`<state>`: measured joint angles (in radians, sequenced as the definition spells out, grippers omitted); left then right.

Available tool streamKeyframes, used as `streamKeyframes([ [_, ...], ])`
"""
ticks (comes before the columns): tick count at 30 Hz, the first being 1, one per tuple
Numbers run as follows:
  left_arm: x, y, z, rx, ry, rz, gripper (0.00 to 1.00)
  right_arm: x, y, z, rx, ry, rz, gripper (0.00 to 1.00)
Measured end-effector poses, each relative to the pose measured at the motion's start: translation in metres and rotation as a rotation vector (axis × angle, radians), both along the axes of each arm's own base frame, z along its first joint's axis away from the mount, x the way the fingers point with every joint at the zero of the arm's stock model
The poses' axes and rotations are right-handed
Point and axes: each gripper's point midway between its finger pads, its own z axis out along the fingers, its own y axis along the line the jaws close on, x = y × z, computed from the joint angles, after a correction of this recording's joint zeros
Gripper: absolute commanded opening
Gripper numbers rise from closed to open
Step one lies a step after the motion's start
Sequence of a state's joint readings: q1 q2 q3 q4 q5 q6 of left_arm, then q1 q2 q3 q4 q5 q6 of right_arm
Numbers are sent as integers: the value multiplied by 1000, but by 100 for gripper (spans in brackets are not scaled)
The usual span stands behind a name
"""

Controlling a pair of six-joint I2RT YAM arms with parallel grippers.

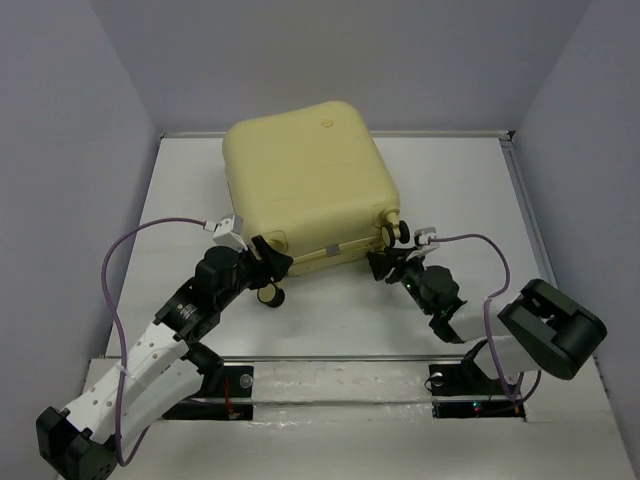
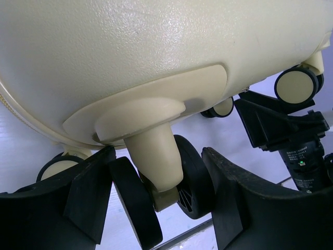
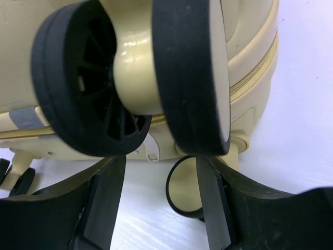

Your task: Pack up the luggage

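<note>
Pale-yellow hard-shell luggage (image 1: 310, 180) lying shut mid-tabletop (image 1: 460, 200), wheels toward arms. Stiff, smooth, bulky; prob. slippery on shell. L hand (image 1: 265, 255) holding near-left caster (image 2: 187, 182); R hand (image 1: 385, 262) released at near-right caster (image 3: 190, 78). Recommended hold: caster stems.

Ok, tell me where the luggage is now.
In the top view the luggage lies flat at the table's far middle, wheeled end toward the arms, left gripper and right gripper at its near casters.
</note>
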<state>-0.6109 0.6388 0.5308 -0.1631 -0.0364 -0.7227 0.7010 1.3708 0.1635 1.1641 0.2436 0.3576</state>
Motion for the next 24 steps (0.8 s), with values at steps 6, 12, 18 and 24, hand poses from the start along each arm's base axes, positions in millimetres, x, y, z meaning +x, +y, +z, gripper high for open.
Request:
streamKeyframes([
  [6, -4, 0, 0, -6, 7, -11, 6, 8, 4, -10, -12, 6, 10, 48],
  [12, -6, -1, 1, -17, 13, -15, 6, 10, 14, -14, -33, 7, 60, 42],
  [18, -6, -1, 1, -23, 17, -14, 6, 10, 26, -17, -41, 12, 114, 26],
  [24, -6, -1, 2, -30, 19, -11, 6, 7, 33, -20, -29, 32, 155, 7],
])
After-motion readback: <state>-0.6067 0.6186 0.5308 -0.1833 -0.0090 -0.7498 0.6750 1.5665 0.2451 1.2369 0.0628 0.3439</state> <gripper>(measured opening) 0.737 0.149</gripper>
